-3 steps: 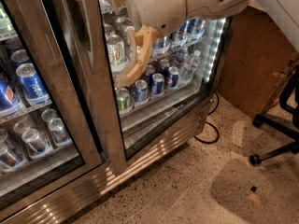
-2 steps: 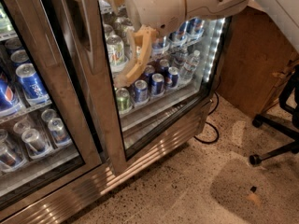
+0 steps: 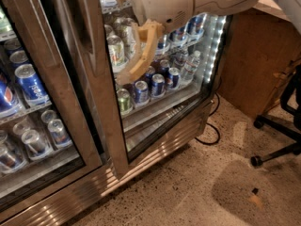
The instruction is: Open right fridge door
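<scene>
Almost nothing has moved in the last second: my gripper (image 3: pixel 131 69) hangs at the same spot against the glass of the right fridge door (image 3: pixel 101 102).

That door looks a little ajar, its steel edge standing proud of the fridge (image 3: pixel 70 197) with a dark gap beside the left door (image 3: pixel 47 79) and its blue Pepsi cans, but I am not pulling it now. My gripper is wide open and not clamped on anything; it sits just right of the long handle (image 3: pixel 87 27). To open it wider I would need a steady sweep outward along the door's arc. An office chair (image 3: pixel 282 126), a wooden cabinet (image 3: pixel 258 65) and a black cable (image 3: pixel 211 126) crowd the floor to the right, where the door may swing.
</scene>
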Available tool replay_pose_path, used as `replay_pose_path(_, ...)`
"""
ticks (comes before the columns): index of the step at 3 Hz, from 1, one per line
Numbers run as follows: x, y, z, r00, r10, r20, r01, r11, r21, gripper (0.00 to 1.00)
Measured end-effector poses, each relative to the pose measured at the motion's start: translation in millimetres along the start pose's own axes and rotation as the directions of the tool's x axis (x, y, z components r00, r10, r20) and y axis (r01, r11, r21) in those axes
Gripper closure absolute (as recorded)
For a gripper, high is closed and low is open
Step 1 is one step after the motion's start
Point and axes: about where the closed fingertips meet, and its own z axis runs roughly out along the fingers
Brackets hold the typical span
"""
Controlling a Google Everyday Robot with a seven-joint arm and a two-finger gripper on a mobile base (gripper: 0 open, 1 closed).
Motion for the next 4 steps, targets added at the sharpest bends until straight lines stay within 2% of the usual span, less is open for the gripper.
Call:
replay_pose_path(1, -23, 30, -23, 0.996, 0.042, -0.076, -0.038, 0.9981, 0.048, 0.0)
replay_pose_path(2, -25, 33, -26, 0.995, 0.046, -0.083, -0.042, 0.9977, 0.053, 0.0)
replay_pose_path(3, -49, 65, -39, 0.985, 0.09, -0.145, -0.076, 0.9921, 0.099, 0.0)
replay_pose_path(4, -78, 88, -50, 0.969, 0.095, -0.228, -0.057, 0.9846, 0.165, 0.0)
